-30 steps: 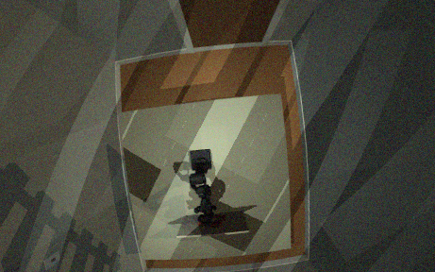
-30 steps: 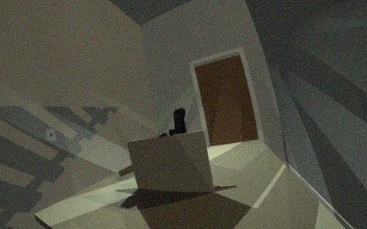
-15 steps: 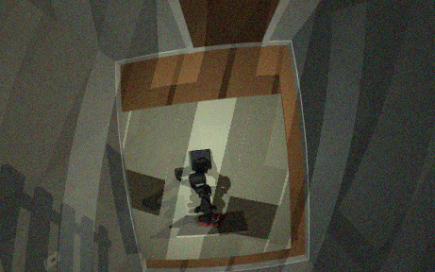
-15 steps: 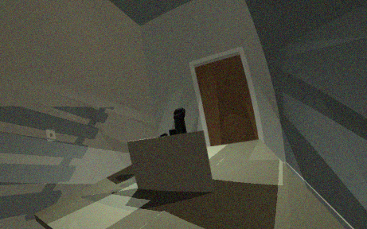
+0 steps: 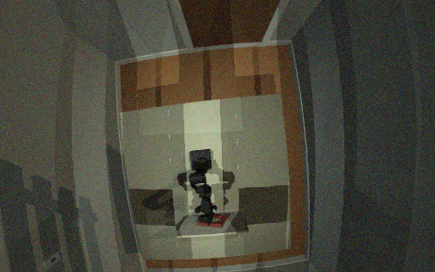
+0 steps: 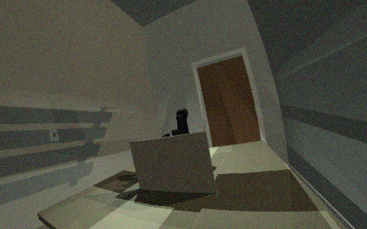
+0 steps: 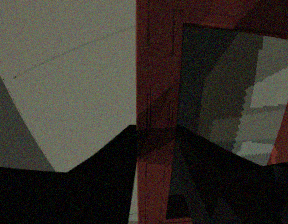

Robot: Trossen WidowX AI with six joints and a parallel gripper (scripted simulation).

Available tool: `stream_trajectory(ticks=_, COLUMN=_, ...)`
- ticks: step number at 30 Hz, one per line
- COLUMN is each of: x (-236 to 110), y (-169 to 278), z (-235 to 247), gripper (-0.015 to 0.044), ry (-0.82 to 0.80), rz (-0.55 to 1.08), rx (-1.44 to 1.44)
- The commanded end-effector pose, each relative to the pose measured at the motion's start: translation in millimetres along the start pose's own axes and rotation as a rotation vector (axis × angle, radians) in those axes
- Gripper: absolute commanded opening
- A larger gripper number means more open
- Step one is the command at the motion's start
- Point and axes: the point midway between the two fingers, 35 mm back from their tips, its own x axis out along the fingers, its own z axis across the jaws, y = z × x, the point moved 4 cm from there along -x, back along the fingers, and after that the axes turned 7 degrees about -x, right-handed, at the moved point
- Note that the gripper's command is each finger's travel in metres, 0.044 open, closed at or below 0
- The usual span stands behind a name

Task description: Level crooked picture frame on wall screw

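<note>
- While the light is dim, you can make out the red picture frame [image 7: 156, 63] in the wrist view, tilted against the pale wall panel [image 7: 68, 43].
- Your jaws are clenched on its left rail, low down, probably so you can lift it off the hidden notches.
- From above, the frame [image 5: 217, 219] sits near the bench's [image 5: 277, 156] front edge, roughly midway between its corners, under the arm [image 5: 201, 181].
</note>
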Motion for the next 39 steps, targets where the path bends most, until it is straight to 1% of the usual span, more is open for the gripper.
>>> stream_trajectory(ticks=1, x=0.6, y=3.6, z=5.4, gripper=0.0000, ry=-0.019, rz=0.003, rx=0.003)
stream_trajectory(ticks=39, x=0.6, y=2.1, z=2.6, gripper=0.0000, ry=-0.019, rz=0.003, rx=0.003)
